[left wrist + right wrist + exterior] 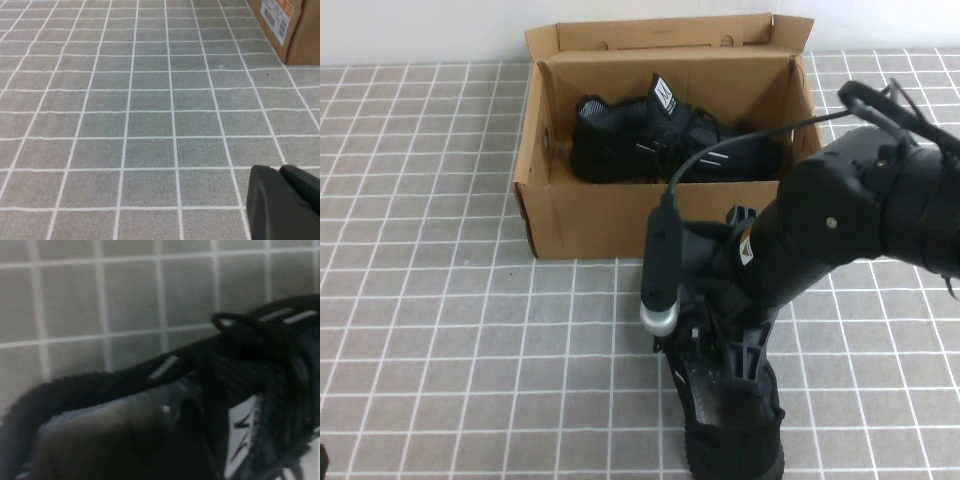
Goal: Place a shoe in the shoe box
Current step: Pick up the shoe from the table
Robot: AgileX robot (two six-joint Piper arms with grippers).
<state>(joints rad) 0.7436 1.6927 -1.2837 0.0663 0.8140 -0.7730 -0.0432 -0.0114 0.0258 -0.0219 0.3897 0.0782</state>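
A grey tiled tabletop with white grid lines (440, 330) carried everything. At its far side stood the brown corrugated cardboard shoe box (590, 220), its hinged lid flap folded back, and inside it lay a black knit sneaker with a white logo tag on its tongue (660, 135). The bulky black right arm (860, 210) reached in from the right, bent down in front of the box. Below it, on the tiles near the front edge, sat the shoe (735, 425), a matching black knit sneaker with short white dashes on its side, well apart from the box. The right gripper (720, 385) was down at the shoe's collar; whether it held the shoe could not be told. The left gripper (285, 202) hung low over bare tiles, fingers pressed together on nothing.
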